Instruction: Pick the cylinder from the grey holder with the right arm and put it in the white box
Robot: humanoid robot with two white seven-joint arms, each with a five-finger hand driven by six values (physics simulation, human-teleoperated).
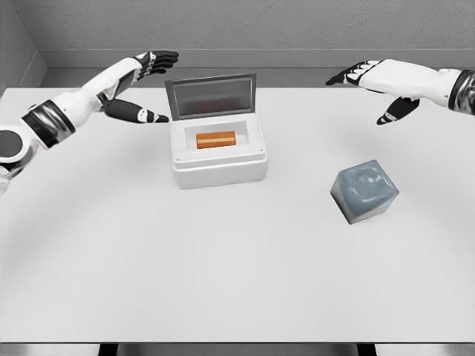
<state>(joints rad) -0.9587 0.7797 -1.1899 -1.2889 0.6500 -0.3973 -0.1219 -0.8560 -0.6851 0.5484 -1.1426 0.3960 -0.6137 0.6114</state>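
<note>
A: Orange cylinder (216,139) lying on its side in the well of the white box (220,169), long axis across the picture, clear of the walls. Lid (213,96) propped upright at the back.

B: Placed already, by the look of it. And the grey holder (364,191)?

A: Standing well apart to the right, tilted a little, nothing visible in its hollow top.

B: Right hand (375,83)?

A: Raised beyond the holder, well right of the box, fingers stretched out and loosely spread, thumb hanging down, gripping nothing.

B: Left hand (143,81)?

A: Hovering just left of the lid, fingers extended and parted, equally empty.

B: So the remaining step: probably only the retreat. How to do it well?

A: Keep the right hand high and draw it back along its own side, away from the box; no sweeping low over the holder, since a brush could shove it across the table (223,282). Keep the left clear of the lid too, because a nudge there might tip it shut or shift the box. No reason to reach back in: cylinder resting flat, seemingly settled.
</note>
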